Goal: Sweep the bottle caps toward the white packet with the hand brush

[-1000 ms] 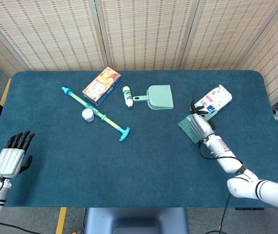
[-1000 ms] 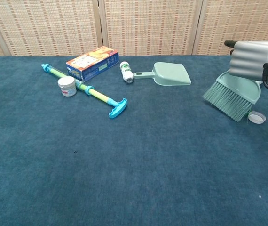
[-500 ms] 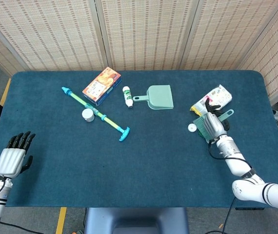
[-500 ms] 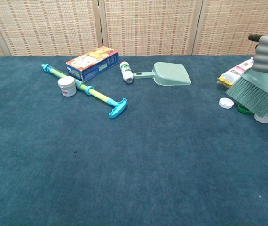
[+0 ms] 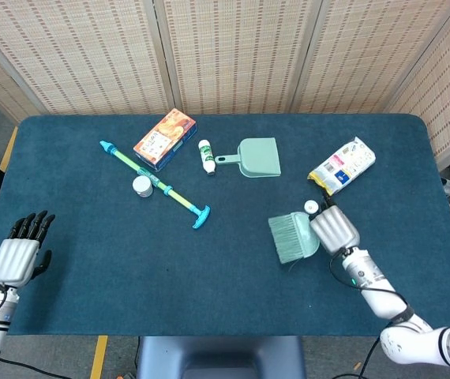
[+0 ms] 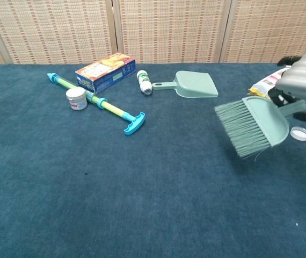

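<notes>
My right hand point(image 5: 334, 229) point(image 6: 301, 87) grips the green hand brush point(image 5: 292, 236) point(image 6: 252, 127), whose bristles point left over the cloth. A white bottle cap point(image 5: 311, 207) lies just above the hand in the head view. In the chest view a clear cap point(image 6: 299, 133) lies right of the brush. The white packet point(image 5: 342, 165) point(image 6: 264, 84) sits behind them at the right. Any other caps are hidden by the hand. My left hand point(image 5: 20, 254) rests open at the near left edge, away from everything.
A green dustpan point(image 5: 255, 157) point(image 6: 195, 85), a small white bottle point(image 5: 206, 155), an orange box point(image 5: 165, 138), a blue-green-yellow rod tool point(image 5: 155, 184) and a white jar point(image 5: 142, 186) lie across the far left and middle of the blue table point(image 5: 209, 276).
The right hand has swung the brush left and toward me, away from the packet; the bristles now lie left of the caps. The left hand has stayed put.
</notes>
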`<state>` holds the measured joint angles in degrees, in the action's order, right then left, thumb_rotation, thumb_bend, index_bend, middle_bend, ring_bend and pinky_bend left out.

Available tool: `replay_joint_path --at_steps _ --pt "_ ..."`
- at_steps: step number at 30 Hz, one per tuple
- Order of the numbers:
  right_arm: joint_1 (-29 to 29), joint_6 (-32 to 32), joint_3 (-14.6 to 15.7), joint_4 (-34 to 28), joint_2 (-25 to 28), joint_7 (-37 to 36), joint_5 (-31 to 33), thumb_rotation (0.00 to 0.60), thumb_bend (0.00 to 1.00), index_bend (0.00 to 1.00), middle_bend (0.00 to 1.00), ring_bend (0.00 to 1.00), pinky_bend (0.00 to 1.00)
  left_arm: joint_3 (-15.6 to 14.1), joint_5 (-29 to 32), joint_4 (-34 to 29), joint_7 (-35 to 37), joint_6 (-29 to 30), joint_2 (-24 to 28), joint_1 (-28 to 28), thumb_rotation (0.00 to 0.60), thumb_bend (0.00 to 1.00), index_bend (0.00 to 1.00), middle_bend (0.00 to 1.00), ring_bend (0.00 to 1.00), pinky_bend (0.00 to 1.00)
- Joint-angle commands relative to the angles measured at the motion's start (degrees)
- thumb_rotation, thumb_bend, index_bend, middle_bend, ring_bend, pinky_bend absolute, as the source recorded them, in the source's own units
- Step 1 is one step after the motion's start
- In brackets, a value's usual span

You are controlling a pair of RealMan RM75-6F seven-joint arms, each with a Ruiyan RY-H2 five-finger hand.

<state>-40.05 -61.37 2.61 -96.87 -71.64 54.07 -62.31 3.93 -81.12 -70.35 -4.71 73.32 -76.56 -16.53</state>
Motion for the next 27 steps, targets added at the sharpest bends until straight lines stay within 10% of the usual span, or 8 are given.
replay_joint_path --at_steps 1,11,15,23,27 --pt "4.59 -1.78 0.96 -6.18 0.55 -6.24 -1.55 0.600 0.41 0.97 0.69 0.33 0.07 0.14 0.20 -0.58 -0.48 -0.19 0.23 -0.11 0.600 0.49 0.00 0.00 0.00 0.11" --pt "6.15 -0.96 1.08 -2.59 -2.34 -5.31 7.35 0.600 0.41 0.32 0.44 0.18 0.01 0.30 0.49 -0.90 -0.20 0.01 0.68 0.05 0.600 0.49 0.00 0.00 0.00 0.11" --pt "6.70 0.08 1.42 -0.77 -3.72 -5.95 9.95 0.600 0.30 0.02 0.14 0.05 0.00 -0.18 0.33 0.04 0.14 -0.22 0.31 0.23 0.600 0.49 0.00 0.00 0.00 0.11" --pt "9.16 -0.81 1.77 0.69 -3.76 -12.84 5.69 0.600 0.18 0.00 0.00 0.00 0.00 -0.11 -0.12 0.57 1.30 0.64 0.15 0.45 0.600 0.49 0.00 0.00 0.00 0.11" --pt "15.86 -17.13 1.69 2.00 -3.42 -18.21 -6.64 0.600 0.17 0.00 0.00 0.00 0.00 -0.01 -1.30 0.32 3.09 2.77 0.52 0.95 0.600 0.48 0.00 0.00 0.00 0.12"
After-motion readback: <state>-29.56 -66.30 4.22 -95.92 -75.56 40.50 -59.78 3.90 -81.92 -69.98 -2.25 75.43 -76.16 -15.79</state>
